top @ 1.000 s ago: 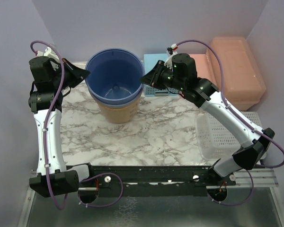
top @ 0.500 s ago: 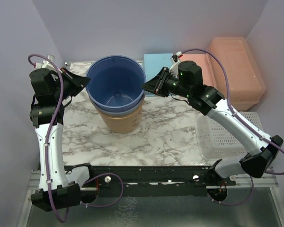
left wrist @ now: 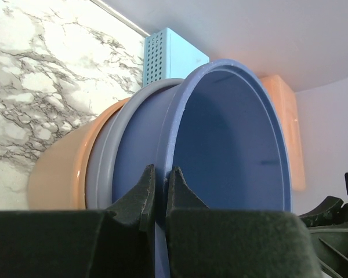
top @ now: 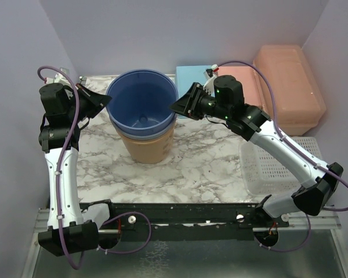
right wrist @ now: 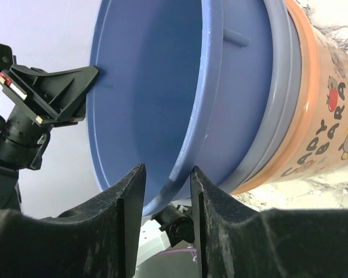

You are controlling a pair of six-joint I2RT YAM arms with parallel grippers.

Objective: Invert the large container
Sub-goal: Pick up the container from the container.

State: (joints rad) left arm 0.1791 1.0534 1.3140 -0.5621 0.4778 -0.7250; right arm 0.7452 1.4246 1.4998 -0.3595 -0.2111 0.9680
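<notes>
A peach-orange lidded box stands upright at the back right; a strip of it shows in the left wrist view point(left wrist: 285, 133). Neither gripper touches it. Both work at the large container, a blue bucket point(top: 142, 104) nested in a grey one point(left wrist: 104, 168) and an orange one point(top: 148, 145), tilted toward the back. My left gripper point(top: 106, 99) is shut on the blue rim's left side point(left wrist: 160, 174). My right gripper point(top: 177, 106) stands open with the blue rim point(right wrist: 188, 133) passing between its fingers point(right wrist: 167, 174), gaps on both sides.
A light blue perforated box point(top: 191, 78) sits behind the buckets, with a pink box point(top: 246, 81) beside it. A white perforated basket point(top: 272, 165) lies at the right under my right arm. The walls close in at the back and both sides.
The right gripper's jaws have spread apart from the blue rim. The bucket stack has shifted slightly to the right and nearer. The left grip is unchanged.
</notes>
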